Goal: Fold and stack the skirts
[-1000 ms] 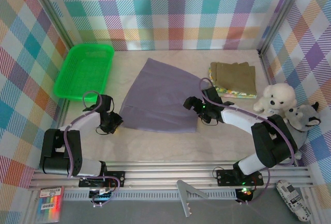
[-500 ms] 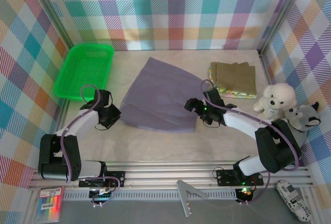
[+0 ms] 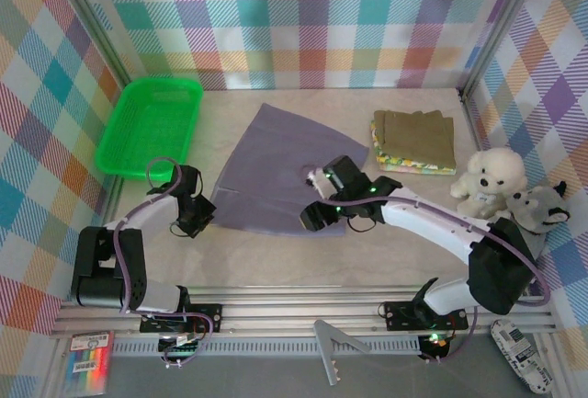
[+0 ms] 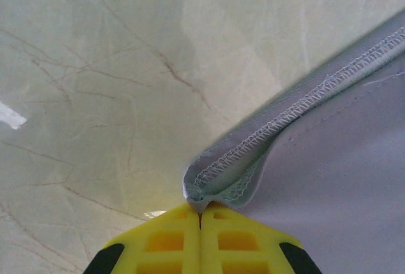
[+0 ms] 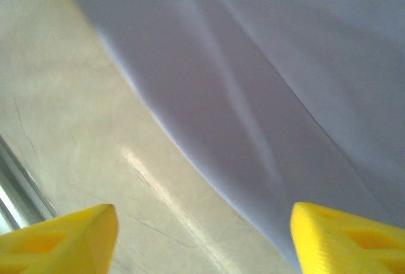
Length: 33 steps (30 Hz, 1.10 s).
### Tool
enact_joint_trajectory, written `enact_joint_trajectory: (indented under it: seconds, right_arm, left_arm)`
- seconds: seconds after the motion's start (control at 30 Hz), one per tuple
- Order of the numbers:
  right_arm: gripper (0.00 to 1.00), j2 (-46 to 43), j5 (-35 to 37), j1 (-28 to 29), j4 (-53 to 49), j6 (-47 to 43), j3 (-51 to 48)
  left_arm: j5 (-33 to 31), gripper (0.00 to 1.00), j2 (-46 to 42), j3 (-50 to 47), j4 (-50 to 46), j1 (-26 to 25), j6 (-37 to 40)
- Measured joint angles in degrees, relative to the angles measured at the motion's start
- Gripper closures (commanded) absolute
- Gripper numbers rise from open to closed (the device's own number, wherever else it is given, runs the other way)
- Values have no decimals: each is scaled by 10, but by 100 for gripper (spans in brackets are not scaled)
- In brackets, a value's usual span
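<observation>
Since the earlier frame the right gripper [image 3: 310, 218] has swung left, off the skirt's right edge to its near hem; the left gripper [image 3: 206, 215] has barely shifted.

Grey-lavender skirt [image 3: 276, 164] lies flat mid-counter [image 3: 276, 260]. It is fan-shaped, narrow waist toward the far wall, wide hem toward the arms, long axis roughly far-to-near.

Left wrist view adds detail the top view lacks: fingers [image 4: 164, 242] pressed together, pinching the stitched, folded-over near-left hem corner.

Right wrist view: fingers [image 5: 57, 236] wide apart, hem edge crossing between them, nothing gripped.

Top view, far right: olive-brown skirt [image 3: 418, 133] folded on the floral skirt [image 3: 404, 165].
</observation>
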Motion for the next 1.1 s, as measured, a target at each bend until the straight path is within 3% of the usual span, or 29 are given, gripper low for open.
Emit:
enact_joint_trajectory:
  seconds: [0.1, 0.4, 0.77, 0.97, 1.1]
  right_arm:
    - [57, 6, 18, 16, -20, -131, -26]
    - [64, 45, 115, 23, -1, -369, -92]
    - [65, 101, 155, 24, 39, -450, -93]
    - [81, 112, 156, 28, 26, -459, -85]
    - [100, 110, 156, 31, 12, -462, -81]
  left_arm:
    - [-2, 100, 1, -1, -2, 0, -9]
    - [-3, 100, 4, -1, -5, 0, -16]
    - [-4, 100, 4, 0, -7, 0, -16]
    - [-8, 100, 4, 1, -11, 0, -16]
    - [-9, 100, -1, 1, -22, 0, -17]
